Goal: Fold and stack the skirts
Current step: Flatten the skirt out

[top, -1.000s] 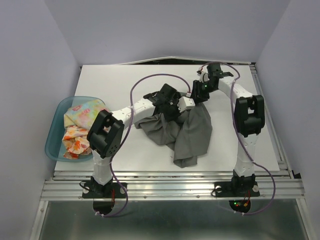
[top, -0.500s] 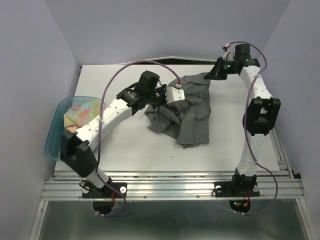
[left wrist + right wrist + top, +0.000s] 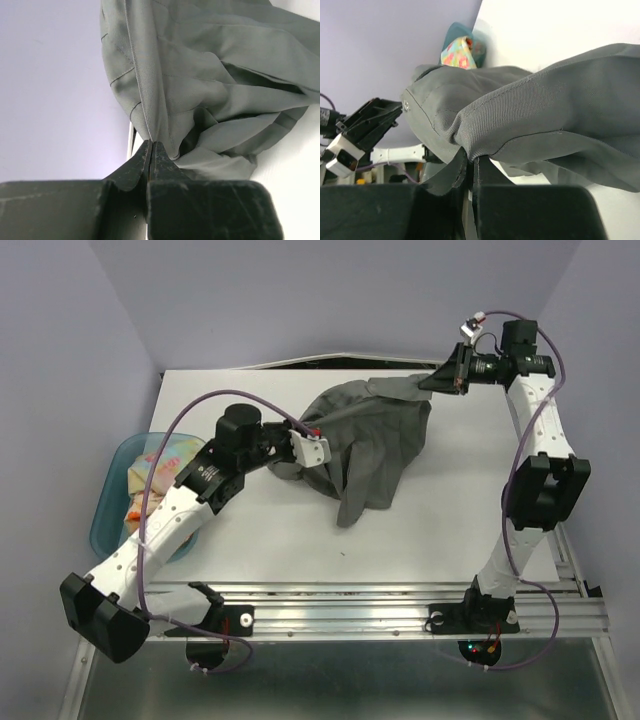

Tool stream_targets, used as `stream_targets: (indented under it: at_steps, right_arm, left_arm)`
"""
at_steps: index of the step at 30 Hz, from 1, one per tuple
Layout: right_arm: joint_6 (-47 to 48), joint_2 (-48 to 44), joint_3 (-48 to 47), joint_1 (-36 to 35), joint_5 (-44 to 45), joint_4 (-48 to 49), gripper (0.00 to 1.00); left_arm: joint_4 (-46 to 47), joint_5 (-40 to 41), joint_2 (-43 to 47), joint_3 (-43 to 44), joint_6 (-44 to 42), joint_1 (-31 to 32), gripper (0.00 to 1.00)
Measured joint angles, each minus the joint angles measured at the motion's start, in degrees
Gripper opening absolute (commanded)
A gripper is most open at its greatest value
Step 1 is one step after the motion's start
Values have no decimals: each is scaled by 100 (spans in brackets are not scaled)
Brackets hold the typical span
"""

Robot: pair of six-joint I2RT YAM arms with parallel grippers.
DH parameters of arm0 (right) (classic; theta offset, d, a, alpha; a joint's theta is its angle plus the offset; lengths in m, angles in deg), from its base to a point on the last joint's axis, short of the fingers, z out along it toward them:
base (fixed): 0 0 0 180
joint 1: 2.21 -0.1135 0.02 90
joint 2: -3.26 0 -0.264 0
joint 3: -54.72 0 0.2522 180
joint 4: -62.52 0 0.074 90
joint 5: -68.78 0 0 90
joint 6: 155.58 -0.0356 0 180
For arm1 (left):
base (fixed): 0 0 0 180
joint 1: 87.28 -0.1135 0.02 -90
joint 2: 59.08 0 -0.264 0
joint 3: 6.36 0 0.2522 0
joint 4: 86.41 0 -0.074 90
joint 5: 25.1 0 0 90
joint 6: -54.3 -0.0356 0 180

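nearest, on the left, the blue plastic basin [image 3: 103, 525] holds the pastel floral skirt [image 3: 168, 455] and the orange-flowered skirt [image 3: 133, 512], both crumpled and partly hidden by the arm. further in, the left end effector [image 3: 320, 436] is clamped on a stitched edge of the grey skirt [image 3: 375, 435]. a second ago this skirt was a heap mid-surface. since then the arms have drawn apart, and the right end effector [image 3: 442, 380], at the far right, has closed on another seamed edge. the skirt's matte twill now hangs stretched between them in soft ridges, its tail trailing on the white surface [image 3: 430, 530]. it looks spread for laying flat, with folding not yet begun
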Motion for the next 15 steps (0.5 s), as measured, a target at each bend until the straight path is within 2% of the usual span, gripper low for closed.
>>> stream_targets:
  at_steps: [4,7,9,12,15]
  right_arm:
    - [643,31,796,63,-275,-494,1]
    - [1508,175,1198,85,-151,-1462,1]
    - [1766,177,1510,85,-9,-1777,1]
    - [1738,111,1923,125,219,-1853,1]
    - [1486,166,1698,186,389,-1755,1]
  left_arm:
    - [-52,-337,212,-422,-153,-17,0]
    - [-144,-678,420,-874,-260,-17,0]
    - [-240,-855,511,-1143,-216,-17,0]
    - [-173,-905,455,-1228,271,-22,0]
    - [28,-861,-2,-977,1021,-170,0]
